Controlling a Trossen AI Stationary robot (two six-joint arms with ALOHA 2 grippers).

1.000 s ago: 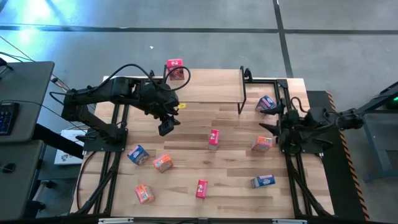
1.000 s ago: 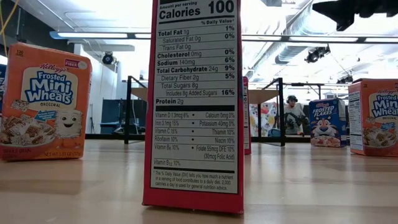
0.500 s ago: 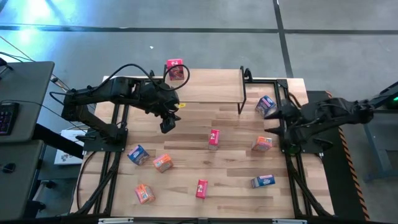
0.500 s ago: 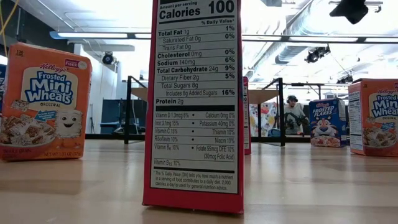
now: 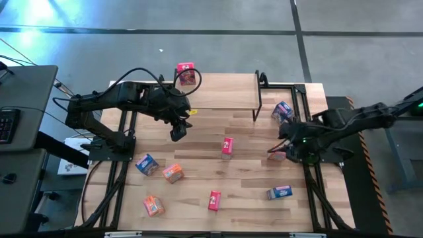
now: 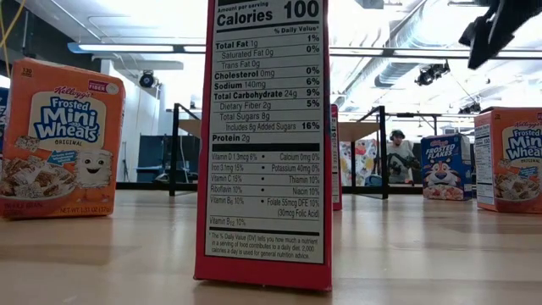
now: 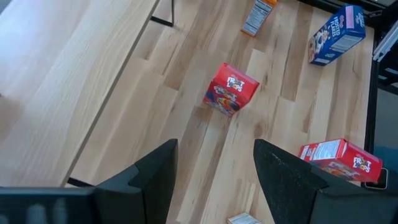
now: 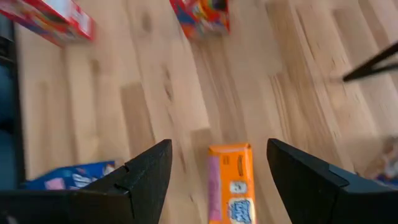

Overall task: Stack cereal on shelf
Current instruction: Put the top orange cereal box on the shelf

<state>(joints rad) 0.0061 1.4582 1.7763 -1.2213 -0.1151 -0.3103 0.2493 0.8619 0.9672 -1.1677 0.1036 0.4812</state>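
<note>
Hovering over the right side of the bench (image 5: 198,142), the right claw (image 5: 283,147) is held with its fingers (image 8: 146,174) spread wide and nothing between them. An orange cereal box (image 8: 232,182) is seen directly below the gap in the right wrist view, standing upright on the wood; in the high view only a corner of it shows under the claw. A blue cereal box (image 5: 282,110) lies beyond the right claw toward the shelf (image 5: 218,91), and a second blue box (image 5: 279,192) lies well apart from that claw, nearer the front edge of the bench.

The left claw (image 5: 176,134) is held above the bench just in front of the shelf's left half, its fingers (image 7: 152,177) likewise parted and empty. A red cereal box (image 7: 230,90) stands ahead of it near the middle of the bench, and another red box (image 7: 339,155) lies farther off toward the front. One more red box (image 5: 186,69) is seen behind the left claw at the shelf's far edge. On the left claw's own side, toward the front of the bench, a third blue box (image 5: 146,163) and two orange boxes (image 5: 173,173) (image 5: 153,205) are scattered.
</note>
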